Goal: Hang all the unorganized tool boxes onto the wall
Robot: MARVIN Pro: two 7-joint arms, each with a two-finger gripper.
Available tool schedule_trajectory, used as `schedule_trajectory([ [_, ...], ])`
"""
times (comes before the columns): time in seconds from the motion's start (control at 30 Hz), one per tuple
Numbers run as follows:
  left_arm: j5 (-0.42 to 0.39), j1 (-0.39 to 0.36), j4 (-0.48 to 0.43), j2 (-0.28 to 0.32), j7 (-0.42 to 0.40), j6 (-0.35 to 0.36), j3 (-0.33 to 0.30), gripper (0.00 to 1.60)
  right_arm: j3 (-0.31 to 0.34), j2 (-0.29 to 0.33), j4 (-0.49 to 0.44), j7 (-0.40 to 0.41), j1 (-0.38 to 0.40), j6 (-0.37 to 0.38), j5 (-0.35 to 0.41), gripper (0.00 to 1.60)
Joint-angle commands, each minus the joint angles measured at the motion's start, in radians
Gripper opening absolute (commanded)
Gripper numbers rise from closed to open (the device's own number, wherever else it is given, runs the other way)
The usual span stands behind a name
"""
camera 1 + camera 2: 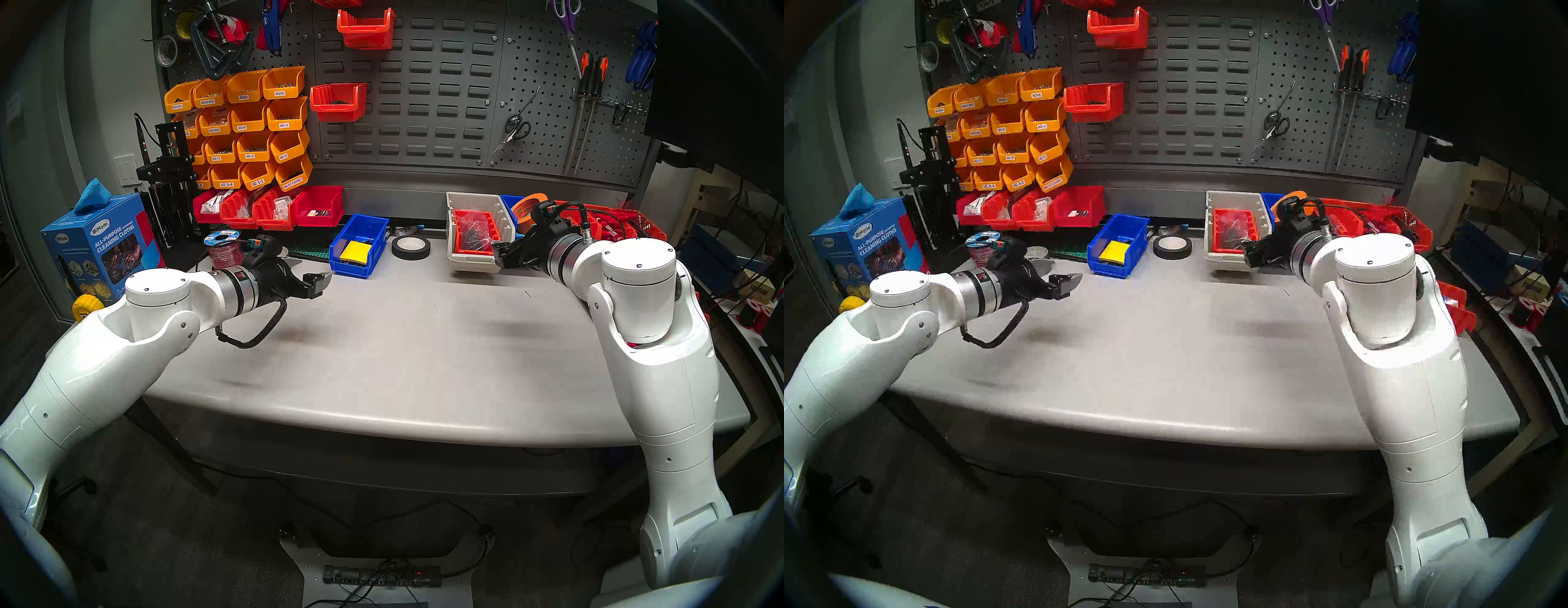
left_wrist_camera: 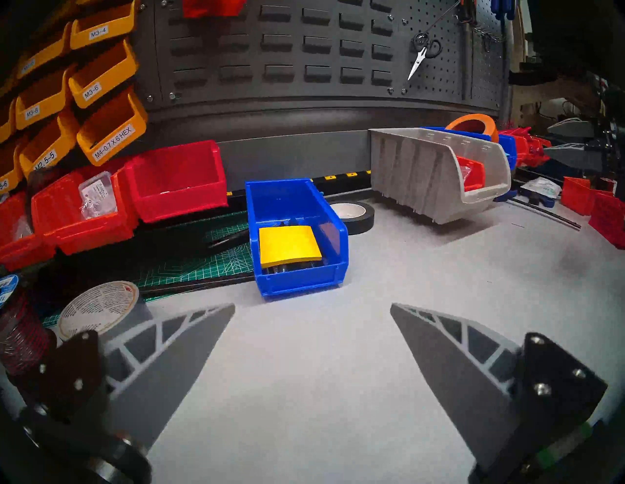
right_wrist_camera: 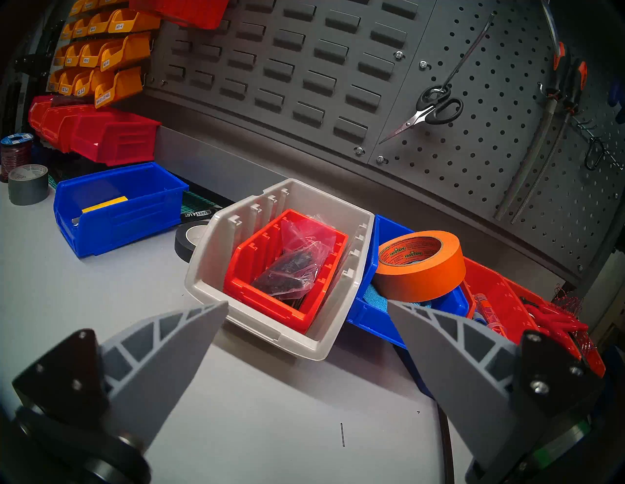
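Both the left gripper and right gripper are spread wide, holding nothing. The near blue bin looks hard, smooth, light; pinch its thin front wall.

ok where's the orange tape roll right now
In the right wrist view, the orange tape roll sits in a blue bin, right of the beige bin, below the pegboard.

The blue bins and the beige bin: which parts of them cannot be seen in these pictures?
- Second blue bin: mostly hidden in every view by the beige bin and orange tape roll.
- Near blue bin: contents covered by a yellow pad.
- Beige bin's rear hooks: never shown.
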Motion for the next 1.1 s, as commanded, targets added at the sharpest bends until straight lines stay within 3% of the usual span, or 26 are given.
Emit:
schedule_trajectory([
  [0.0, 0.013, -0.105, -0.024, -0.107, 0.089, 0.009, 0.044, 1.60, 0.002, -0.002, -0.010, 0.001, 0.012, -0.003, 0.002, 1.60],
  [0.47, 0.056, -0.235, 0.080, -0.285, 0.245, 0.076, 0.126, 1.60, 0.002, -0.002, -0.010, 0.001, 0.012, -0.003, 0.002, 1.60],
  [1.07, 0.081, -0.277, 0.156, -0.358, 0.291, 0.081, 0.153, 1.60, 0.002, -0.002, -0.010, 0.001, 0.013, -0.002, 0.003, 1.60],
])
